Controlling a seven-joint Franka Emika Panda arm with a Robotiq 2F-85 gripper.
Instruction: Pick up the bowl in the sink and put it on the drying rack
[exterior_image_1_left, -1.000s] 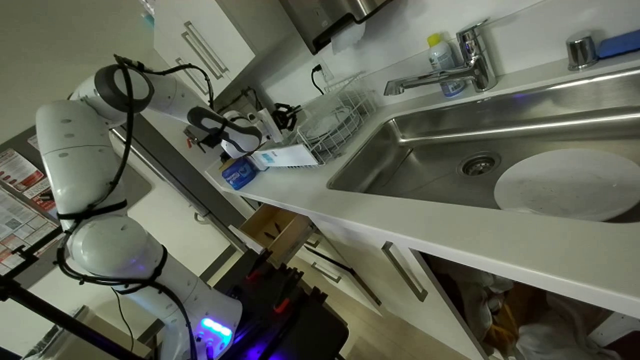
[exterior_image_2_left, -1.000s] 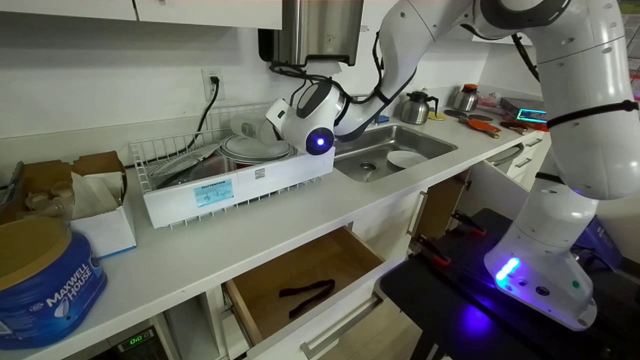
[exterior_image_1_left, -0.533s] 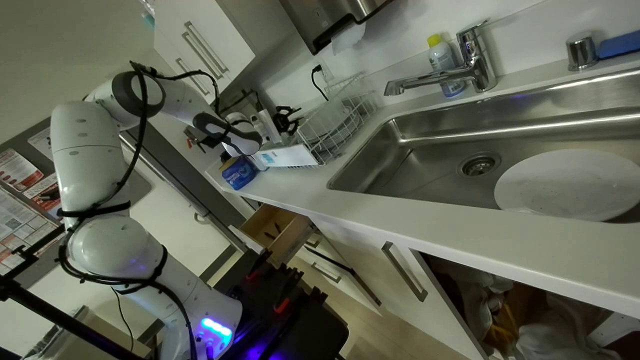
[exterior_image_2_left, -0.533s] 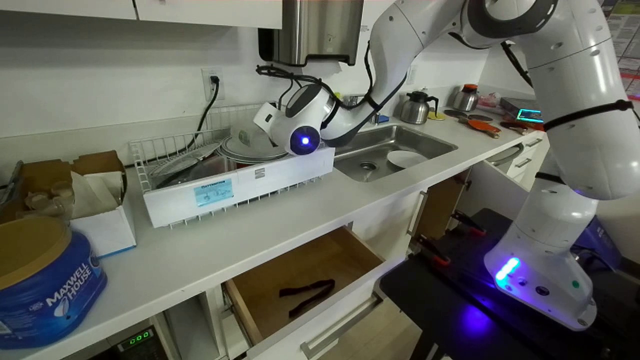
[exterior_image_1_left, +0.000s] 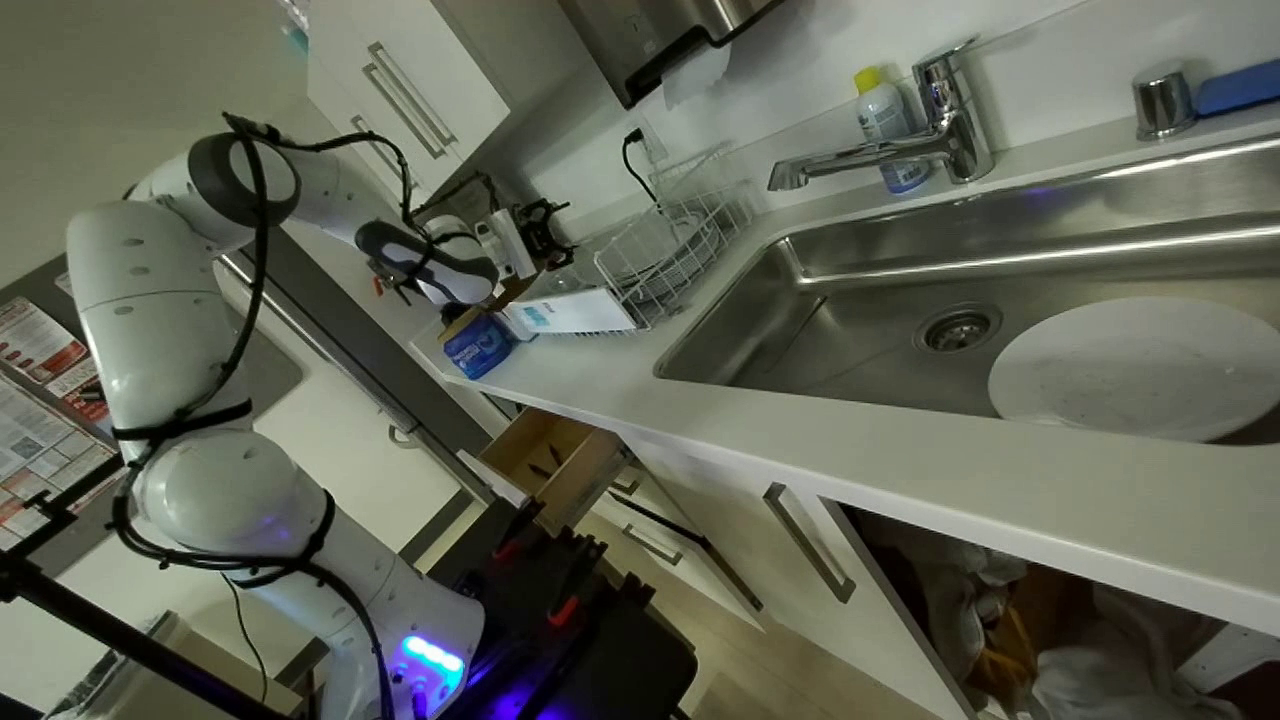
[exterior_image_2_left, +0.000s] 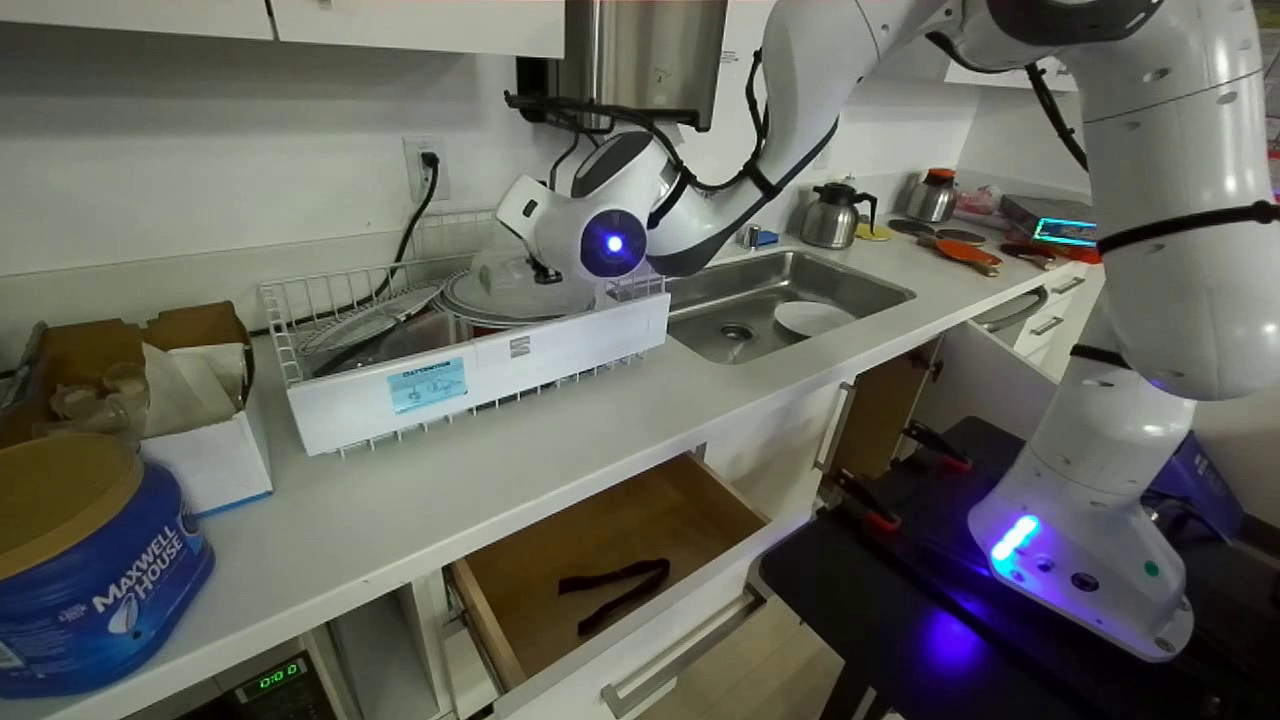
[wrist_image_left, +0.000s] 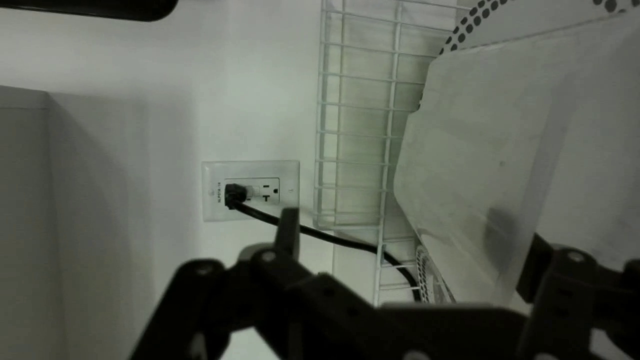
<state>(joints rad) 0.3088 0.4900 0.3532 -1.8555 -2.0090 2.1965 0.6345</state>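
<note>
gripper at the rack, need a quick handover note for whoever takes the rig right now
Gripper: jaws wide apart at the rack; no grip on anything shows.
Rack: a pale container appears to rest in it, near the jaws; contact can't be told.
Sink: a white round dish lies near the drain; plate or bowl, unclear.
Done: if the container is the bowl, it looks placed; the pictures don't settle that.
Left: in that case, probably just back away carefully. If the dish is the bowl, pick and place both remain.
</note>
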